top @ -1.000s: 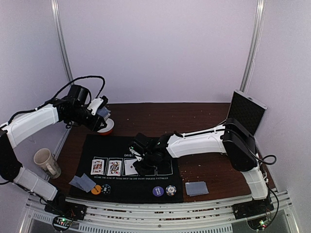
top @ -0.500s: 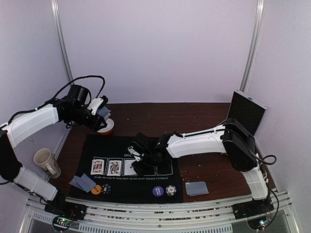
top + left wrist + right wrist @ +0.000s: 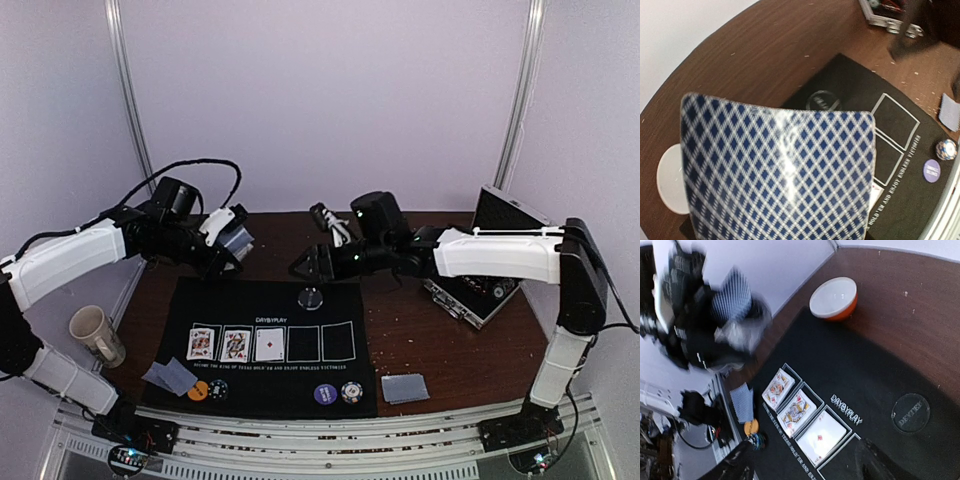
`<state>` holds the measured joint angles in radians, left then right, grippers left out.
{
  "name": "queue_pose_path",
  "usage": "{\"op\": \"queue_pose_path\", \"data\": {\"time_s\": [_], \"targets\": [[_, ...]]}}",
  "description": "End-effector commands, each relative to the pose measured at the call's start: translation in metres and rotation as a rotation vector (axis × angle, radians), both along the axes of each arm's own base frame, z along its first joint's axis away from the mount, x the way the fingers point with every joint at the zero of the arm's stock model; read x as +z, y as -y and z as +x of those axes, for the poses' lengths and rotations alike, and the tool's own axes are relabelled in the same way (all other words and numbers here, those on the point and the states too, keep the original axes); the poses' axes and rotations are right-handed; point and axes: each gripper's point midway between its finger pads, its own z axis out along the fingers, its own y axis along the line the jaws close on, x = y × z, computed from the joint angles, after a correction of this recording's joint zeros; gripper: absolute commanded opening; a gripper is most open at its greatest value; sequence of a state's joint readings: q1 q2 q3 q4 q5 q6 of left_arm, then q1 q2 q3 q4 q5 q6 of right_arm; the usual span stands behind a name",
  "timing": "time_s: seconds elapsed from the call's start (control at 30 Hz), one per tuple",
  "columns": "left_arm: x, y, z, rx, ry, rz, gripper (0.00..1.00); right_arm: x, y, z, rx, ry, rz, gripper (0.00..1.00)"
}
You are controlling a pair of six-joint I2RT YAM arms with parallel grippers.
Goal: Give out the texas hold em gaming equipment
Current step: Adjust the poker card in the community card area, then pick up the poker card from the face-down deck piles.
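Note:
My left gripper [image 3: 228, 246] is shut on a blue-checked deck of playing cards [image 3: 775, 170], which fills the left wrist view and hides the fingers. It hovers over the mat's back left corner. Three cards lie face up in the mat's boxes [image 3: 236, 344] [image 3: 799, 410]. Face-down cards rest at front left [image 3: 168, 375] and front right [image 3: 405, 388]. Orange [image 3: 198, 390], black-and-white [image 3: 218, 388] [image 3: 351, 392] and purple [image 3: 325, 394] chips sit along the front edge. A clear disc [image 3: 311, 297] [image 3: 910, 413] lies at the mat's back edge. My right gripper [image 3: 315, 262] [image 3: 805, 470] hangs open and empty just behind the disc.
The black mat [image 3: 260, 400] covers the middle of the brown table. An open chip case [image 3: 468, 293] lies at the right. A beige mug [image 3: 97, 335] lies at the left edge. The red-and-white bowl [image 3: 834, 298] stands beyond the mat's back left corner.
My right gripper left the third face-up card, rose to the mat's back edge and opened. The case now lies open, and the disc is on the mat. My left gripper shifted right.

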<state>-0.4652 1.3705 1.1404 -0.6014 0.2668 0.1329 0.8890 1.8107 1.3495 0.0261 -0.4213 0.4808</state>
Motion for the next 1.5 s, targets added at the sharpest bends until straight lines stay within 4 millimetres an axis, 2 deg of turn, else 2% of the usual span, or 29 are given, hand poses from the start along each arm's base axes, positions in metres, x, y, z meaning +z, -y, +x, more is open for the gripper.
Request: {"op": "queue_pose_path", "data": {"time_s": [0.0,0.1,0.27,0.57,0.73,0.9,0.97,1.1,1.27,1.47], "targets": [[0.017,0.049,-0.039,-0.255,0.084,0.000,0.39,0.057,0.010,0.004,0.040,0.052,0.167,0.76],[0.020,0.060,-0.052,-0.320,0.077,-0.024,0.39,0.073,0.016,0.007,0.046,0.073,0.201,0.84],[0.023,0.070,-0.064,-0.382,0.079,-0.038,0.39,0.082,0.005,0.004,0.094,0.047,0.257,0.85],[0.023,0.068,-0.064,-0.375,0.085,-0.024,0.39,0.070,-0.030,0.002,0.166,-0.010,0.270,0.88],[0.020,0.068,-0.064,-0.377,0.081,-0.020,0.39,0.060,-0.043,0.006,0.166,-0.041,0.271,0.87],[0.019,0.067,-0.061,-0.363,0.089,-0.004,0.37,0.038,-0.050,0.011,0.144,-0.066,0.202,0.84],[0.018,0.065,-0.059,-0.351,0.092,0.007,0.34,0.032,-0.048,0.014,0.124,-0.062,0.166,0.81],[0.017,0.062,-0.055,-0.333,0.103,0.023,0.33,0.031,-0.037,0.018,0.088,-0.026,0.119,0.73],[0.016,0.062,-0.054,-0.332,0.103,0.025,0.33,0.034,-0.030,0.018,0.078,-0.012,0.092,0.56],[0.011,0.061,-0.052,-0.323,0.097,0.039,0.33,0.041,-0.032,0.014,0.106,-0.016,0.109,0.37]]}}
